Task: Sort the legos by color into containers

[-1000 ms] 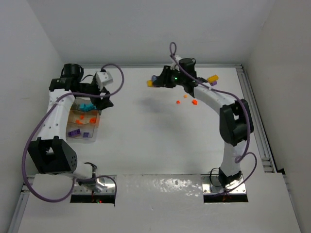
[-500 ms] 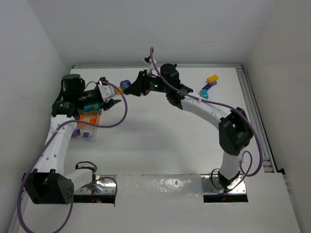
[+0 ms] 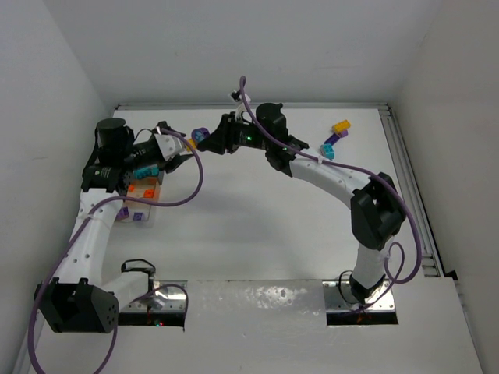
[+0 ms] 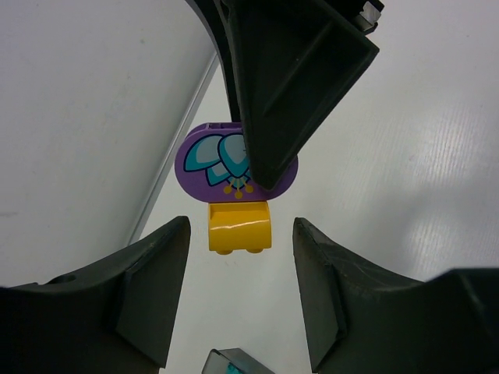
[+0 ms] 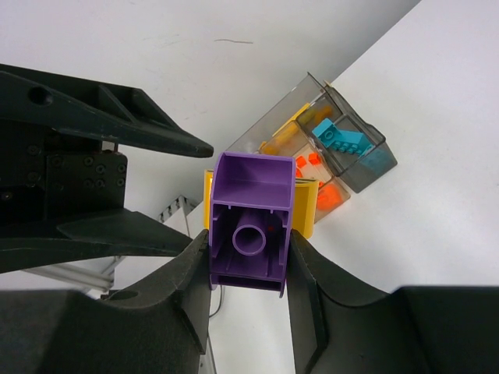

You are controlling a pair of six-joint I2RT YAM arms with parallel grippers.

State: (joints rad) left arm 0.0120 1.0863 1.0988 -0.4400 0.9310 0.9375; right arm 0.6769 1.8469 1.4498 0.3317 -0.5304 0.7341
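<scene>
the tray (image 5: 365, 173) is the largest thing of the task. there is one, a clear box with thin walls, lying at the left side of the table under the left arm. it looks stiff but light, so i judge that a push on its wall would make it slide.

next is the purple brick (image 5: 251, 222), one piece with a rounded top and a teal flower print on its face. the right gripper (image 5: 249, 251) is clamped on its two flat sides and holds it in the air above the table, near the tray. a yellow brick (image 4: 239, 227), also one, is stuck on the purple one. both are hard, smooth plastic, light and not fragile. they probably slip easily if they are taken at a rounded edge, so the flat parallel sides are the good place to hold.

the left gripper (image 4: 242, 234) has its jaws apart, one on each side of the yellow brick, with a gap on both sides, so it does not touch it. to pull the two bricks apart, i think it must close on the yellow sides and pull straight, because the studs hold firmly.

inside the tray there is one teal brick (image 5: 343, 138) in a corner compartment and a few small orange pieces (image 5: 331, 196) in the compartments beside it.

far at the right of the table lie the loose legos (image 3: 332, 144): one yellow and, it seems, two or three small teal and purple ones, too small to count surely.
</scene>
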